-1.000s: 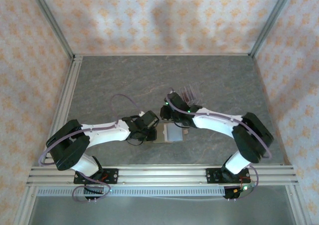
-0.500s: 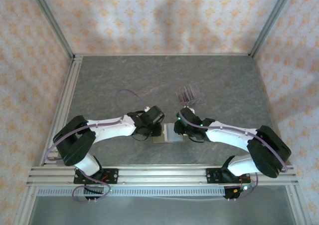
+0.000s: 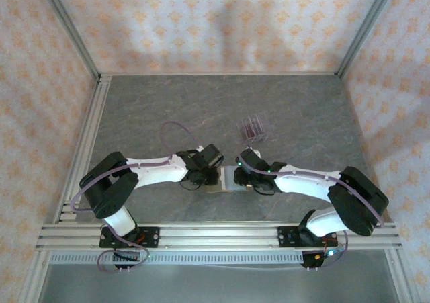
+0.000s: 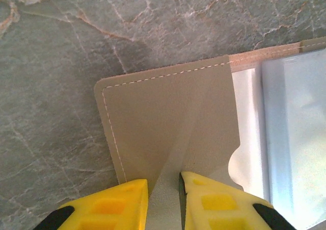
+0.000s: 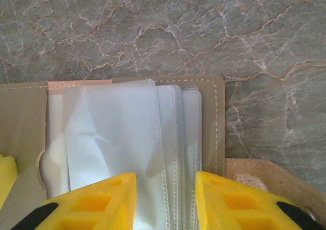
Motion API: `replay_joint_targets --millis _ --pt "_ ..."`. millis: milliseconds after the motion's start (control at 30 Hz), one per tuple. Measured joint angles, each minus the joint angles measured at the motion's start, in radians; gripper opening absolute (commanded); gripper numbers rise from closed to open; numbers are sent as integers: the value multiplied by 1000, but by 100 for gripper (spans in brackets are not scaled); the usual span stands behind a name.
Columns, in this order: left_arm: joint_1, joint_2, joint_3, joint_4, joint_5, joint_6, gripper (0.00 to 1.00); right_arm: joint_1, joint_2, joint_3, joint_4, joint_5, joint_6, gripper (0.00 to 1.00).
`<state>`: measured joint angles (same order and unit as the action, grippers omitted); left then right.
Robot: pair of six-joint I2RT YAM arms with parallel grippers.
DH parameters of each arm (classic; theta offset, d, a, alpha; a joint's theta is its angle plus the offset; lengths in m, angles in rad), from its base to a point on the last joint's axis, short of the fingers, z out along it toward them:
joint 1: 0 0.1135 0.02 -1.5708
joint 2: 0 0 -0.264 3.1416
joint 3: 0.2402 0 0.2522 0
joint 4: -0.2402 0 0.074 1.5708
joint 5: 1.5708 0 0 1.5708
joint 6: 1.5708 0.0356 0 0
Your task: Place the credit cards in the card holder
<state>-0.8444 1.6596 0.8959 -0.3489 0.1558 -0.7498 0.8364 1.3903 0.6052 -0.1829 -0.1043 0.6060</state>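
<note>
marble tabletop (image 3: pixel 154 101) holds the open card holder (image 4: pixel 168 123), left tool (image 4: pixel 164 181) partly open over it, right tool (image 5: pixel 166 181) spread over it

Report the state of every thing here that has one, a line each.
card holder: open on the table, clear sleeves facing up and looking empty
left gripper: partly open at the card holder, over its tan side
right gripper: open, astride the clear sleeves
credit cards: standing in the clear stand, not yet in the card holder
clear stand: upright, loaded with the credit cards
</note>
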Motion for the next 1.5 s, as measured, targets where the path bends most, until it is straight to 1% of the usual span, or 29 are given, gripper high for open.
replay_joint_targets --millis 300,633,833,1100,1333,1500 --pt "0 8 7 -1 0 0 24 14 0 1 -2 12 -1 36" --pt "0 8 7 0 0 0 24 45 2 52 -47 75 -14 37" --pt "0 8 7 0 0 -1 24 45 75 127 -54 101 -40 37" --pt "9 8 6 -2 19 -1 24 39 150 154 -63 109 -61 37" --pt "13 8 6 -2 24 -1 24 35 169 159 -56 113 -61 37" --pt "14 8 6 -2 27 -1 24 35 174 159 -48 117 -61 33"
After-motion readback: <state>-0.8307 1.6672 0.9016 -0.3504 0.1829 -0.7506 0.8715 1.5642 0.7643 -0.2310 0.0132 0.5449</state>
